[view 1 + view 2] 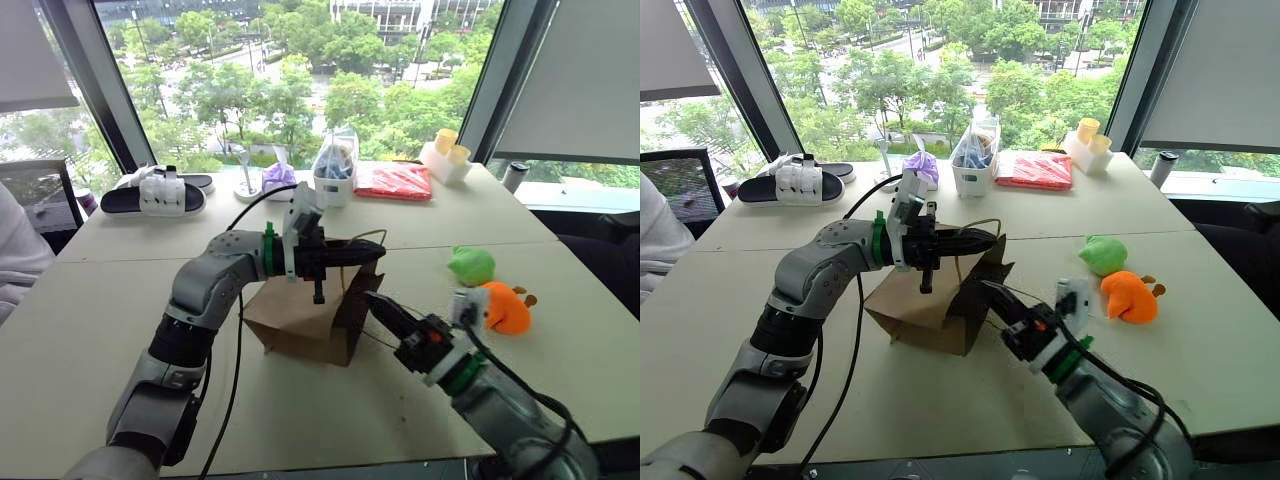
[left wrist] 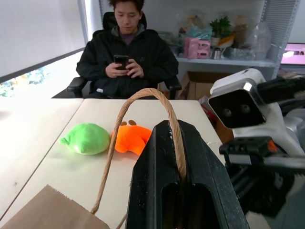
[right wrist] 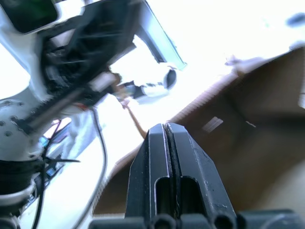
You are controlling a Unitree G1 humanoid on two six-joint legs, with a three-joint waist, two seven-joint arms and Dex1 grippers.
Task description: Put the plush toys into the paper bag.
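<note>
Plush toys, light-green blob and orange one, lie right of the brown kraft paper bag in the head view; the left wrist view shows the left gripper clenching its twisted-cord handle; the right wrist view shows the right gripper clenched empty at the bag's mouth, which could collapse if that handle slips.

Clutter along far counter edge
Sandals, purple pouch, clear bin, red packet, yellow cups; seated person opposite.

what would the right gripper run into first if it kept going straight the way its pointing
Most likely the paper bag. The right gripper, jaws shut, points up and toward the bag's open mouth, and its wrist view shows brown paper just ahead. Depth is unclear, so it may meet the rim or the inner wall.
</note>
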